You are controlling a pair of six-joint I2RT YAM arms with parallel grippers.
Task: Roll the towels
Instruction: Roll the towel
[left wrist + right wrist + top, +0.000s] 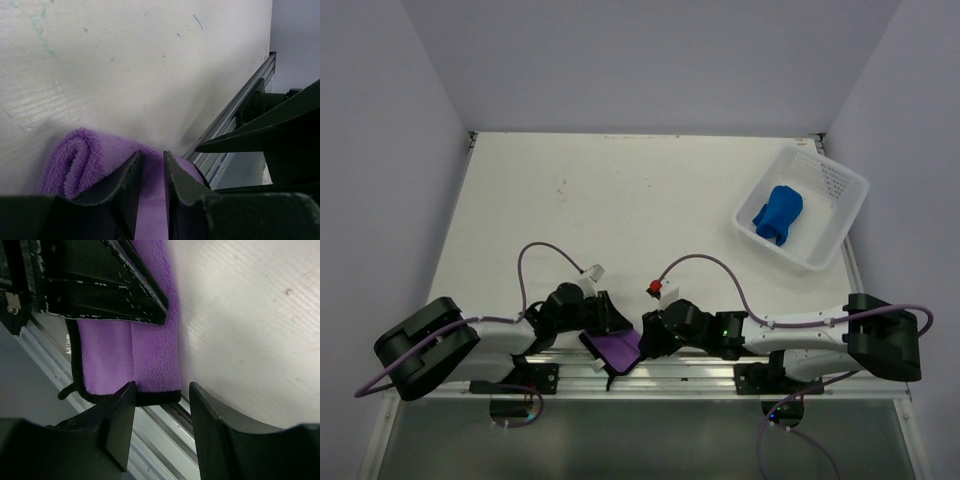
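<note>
Purple towel [618, 350]: at the near edge of the table [620, 200], between left gripper [150, 161] and right gripper [160, 387]. One end curled into a partial roll, remainder flat, black-trimmed corner lying over the aluminium rail [159, 432]. Blue towel [779, 213]: already rolled, inside the white basket [840, 185] at the far right, well apart.

Left gripper: fingers set close, only a narrow gap, purple cloth in that gap just beside the roll; judged a pinch on a fold. Right gripper: fingers apart, straddling the trimmed corner, gripping nothing.

Hazards, as judgement:
- Loss of the towel over the edge. Cause: corner already past the table; any pull toward the bases.
- Loose or skewed roll. Cause: pinch on one layer only, or uneven advance of the two grippers.
- Finger collision. Cause: close spacing over a small cloth.
- Snag on the rail. Cause: right fingers closing low, rail directly beneath the trim.

Keep tension light; close on cloth only.
</note>
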